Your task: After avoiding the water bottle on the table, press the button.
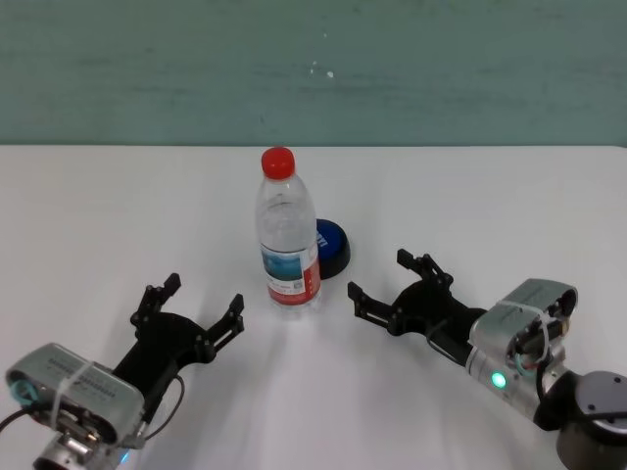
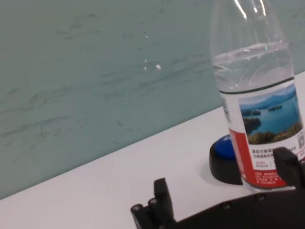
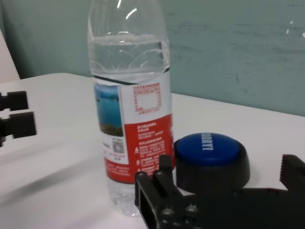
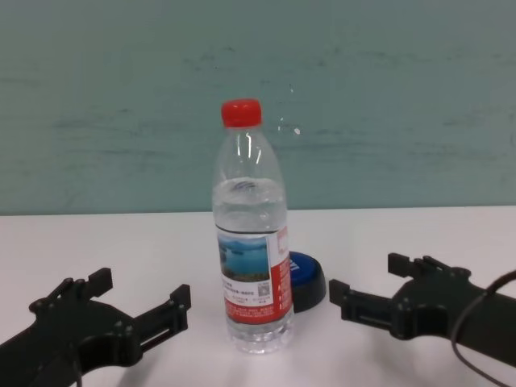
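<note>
one water bottle (image 1: 287, 235) fronting button (image 1: 331, 247)

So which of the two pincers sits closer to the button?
The right pincer. The button lies behind the water bottle on the robot's right; the left pincer is across the bottle from it.

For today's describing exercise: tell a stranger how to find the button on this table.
Start at the white table and find the tall water bottle with the red cap standing mid-table. The button sits just behind it, toward the robot's right. It is a low blue dome on a black base, far shorter than the bottle.
</note>
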Controlling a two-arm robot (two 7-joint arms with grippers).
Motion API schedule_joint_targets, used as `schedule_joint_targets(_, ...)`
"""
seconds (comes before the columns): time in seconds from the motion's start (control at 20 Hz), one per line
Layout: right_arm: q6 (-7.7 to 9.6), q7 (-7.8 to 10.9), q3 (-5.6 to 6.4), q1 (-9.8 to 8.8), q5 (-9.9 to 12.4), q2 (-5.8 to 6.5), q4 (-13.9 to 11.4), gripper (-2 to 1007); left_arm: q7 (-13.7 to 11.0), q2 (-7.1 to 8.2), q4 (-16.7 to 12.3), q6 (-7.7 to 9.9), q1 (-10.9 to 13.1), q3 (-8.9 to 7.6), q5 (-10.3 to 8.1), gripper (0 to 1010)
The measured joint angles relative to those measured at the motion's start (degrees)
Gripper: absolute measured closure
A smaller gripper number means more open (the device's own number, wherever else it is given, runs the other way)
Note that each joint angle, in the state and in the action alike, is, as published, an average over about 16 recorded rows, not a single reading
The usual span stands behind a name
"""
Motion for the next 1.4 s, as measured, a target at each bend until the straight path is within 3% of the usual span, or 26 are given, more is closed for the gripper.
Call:
schedule_joint_targets(0.5,-0.04,-0.28,0.41,-1.91,0.21,0.75,-2.08,1,0.0,0.0,0.0,0.0,0.0,0.0,0.0,10)
schedule_joint_targets(1.4,0.14,0.61,0.13,-1.9,0.45,1.08,-2.12,1,0.0,0.0,0.0,0.0,0.0,0.0,0.0,10)
